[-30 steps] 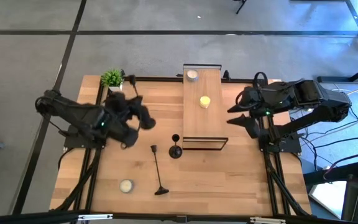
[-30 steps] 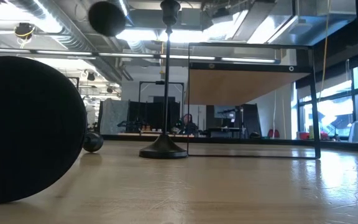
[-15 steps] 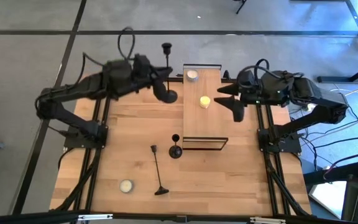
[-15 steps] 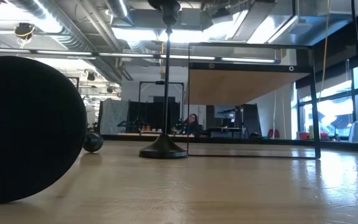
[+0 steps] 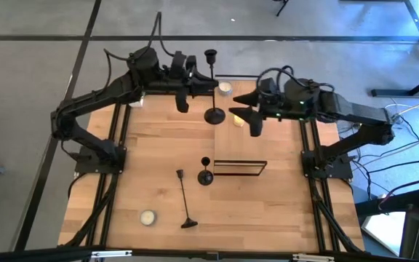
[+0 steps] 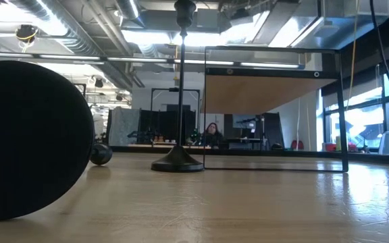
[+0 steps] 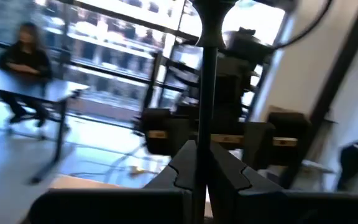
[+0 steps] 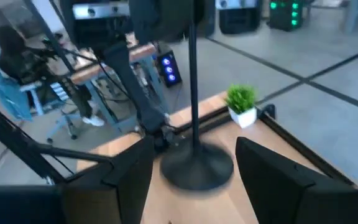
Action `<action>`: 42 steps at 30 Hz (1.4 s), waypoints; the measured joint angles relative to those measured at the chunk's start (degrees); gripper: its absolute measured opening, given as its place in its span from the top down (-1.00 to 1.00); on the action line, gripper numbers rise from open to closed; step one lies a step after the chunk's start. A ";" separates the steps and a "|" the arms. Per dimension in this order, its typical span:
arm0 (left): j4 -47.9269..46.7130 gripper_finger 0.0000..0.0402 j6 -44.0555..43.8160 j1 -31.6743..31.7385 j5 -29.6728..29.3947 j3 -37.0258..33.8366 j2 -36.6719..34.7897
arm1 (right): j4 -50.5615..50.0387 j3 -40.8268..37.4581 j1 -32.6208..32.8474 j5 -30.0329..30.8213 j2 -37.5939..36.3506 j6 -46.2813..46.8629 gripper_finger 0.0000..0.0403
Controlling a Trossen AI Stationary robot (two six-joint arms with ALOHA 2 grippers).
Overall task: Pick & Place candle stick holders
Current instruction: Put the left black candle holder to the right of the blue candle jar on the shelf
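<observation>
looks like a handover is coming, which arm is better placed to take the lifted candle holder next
Right. The left pincer is shut on the tall candle holder, and the right pincer stands open beside its base.

High view: overhead, straight down, far, covering the whole light wooden tabletop (image 5: 268, 211). Low view: at tabletop height, level, facing the room. Left wrist view: close behind the left pincer (image 7: 204, 163), facing the right arm. Right wrist view faces the left arm; both share the tall black metal candle stick holder (image 8: 193, 93) between pincers.
</observation>
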 joint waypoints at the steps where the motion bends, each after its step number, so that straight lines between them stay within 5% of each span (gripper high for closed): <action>1: -0.10 0.94 -0.35 -0.06 1.05 0.00 0.19 | 0.71 0.00 -0.51 -1.76 0.63 -0.38 -0.15; 7: -0.48 0.94 -1.16 -0.59 1.84 0.00 1.61 | 6.75 -0.02 -2.06 -10.96 4.37 -1.57 -0.15; 34: -0.62 0.94 -1.51 -7.61 -1.68 0.00 3.43 | 7.88 -0.02 -2.08 -12.45 5.25 -3.55 -0.14; 42: -0.28 0.94 -2.11 -7.61 -1.75 0.00 4.47 | 7.43 -0.02 -2.04 -14.67 5.25 -3.50 0.25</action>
